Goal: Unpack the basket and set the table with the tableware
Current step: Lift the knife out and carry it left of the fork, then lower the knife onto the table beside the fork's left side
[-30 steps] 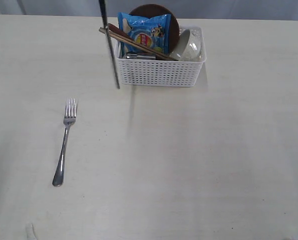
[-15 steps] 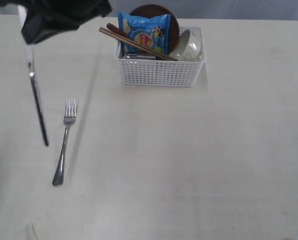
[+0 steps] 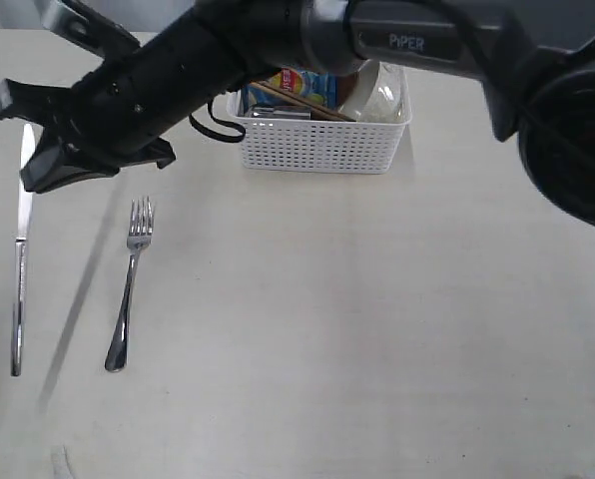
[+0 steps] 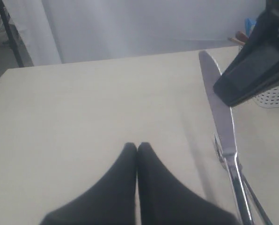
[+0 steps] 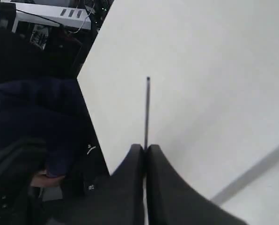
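Across the pale, faintly grained worktop (image 3: 377, 329), wide bare room was left at centre and right. The white perforated basket (image 3: 322, 145) at the far edge was partly hidden by the black right arm (image 3: 278, 50). A slim steel knife (image 3: 18, 289) was clamped in the right jaws near the left edge, beside the fork (image 3: 128, 289). The left jaws were pressed together.
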### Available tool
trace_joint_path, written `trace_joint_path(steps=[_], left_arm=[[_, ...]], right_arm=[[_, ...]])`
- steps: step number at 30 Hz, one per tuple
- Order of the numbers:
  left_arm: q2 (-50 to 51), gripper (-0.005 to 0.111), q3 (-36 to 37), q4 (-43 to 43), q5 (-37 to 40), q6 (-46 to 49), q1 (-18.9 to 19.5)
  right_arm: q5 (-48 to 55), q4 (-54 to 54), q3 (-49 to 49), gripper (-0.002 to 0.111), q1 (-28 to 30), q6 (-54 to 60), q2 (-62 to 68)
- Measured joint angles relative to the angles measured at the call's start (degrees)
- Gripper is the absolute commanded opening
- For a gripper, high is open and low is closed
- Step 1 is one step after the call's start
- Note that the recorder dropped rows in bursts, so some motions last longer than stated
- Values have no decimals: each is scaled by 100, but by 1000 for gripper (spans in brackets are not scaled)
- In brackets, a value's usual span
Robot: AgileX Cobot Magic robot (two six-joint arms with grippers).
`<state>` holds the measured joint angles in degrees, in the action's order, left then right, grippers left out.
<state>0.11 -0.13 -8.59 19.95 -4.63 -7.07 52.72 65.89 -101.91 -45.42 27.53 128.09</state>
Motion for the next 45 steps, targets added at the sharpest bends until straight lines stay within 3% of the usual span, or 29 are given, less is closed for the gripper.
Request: trace_joint_path(steps=[10,45], left_arm=[[0,0,0,0,0,0,0],[0,0,0,0,0,0,0]], right_arm=[[394,709,0,0,516,332,628],[-37,795,0,0,520,718,1105]])
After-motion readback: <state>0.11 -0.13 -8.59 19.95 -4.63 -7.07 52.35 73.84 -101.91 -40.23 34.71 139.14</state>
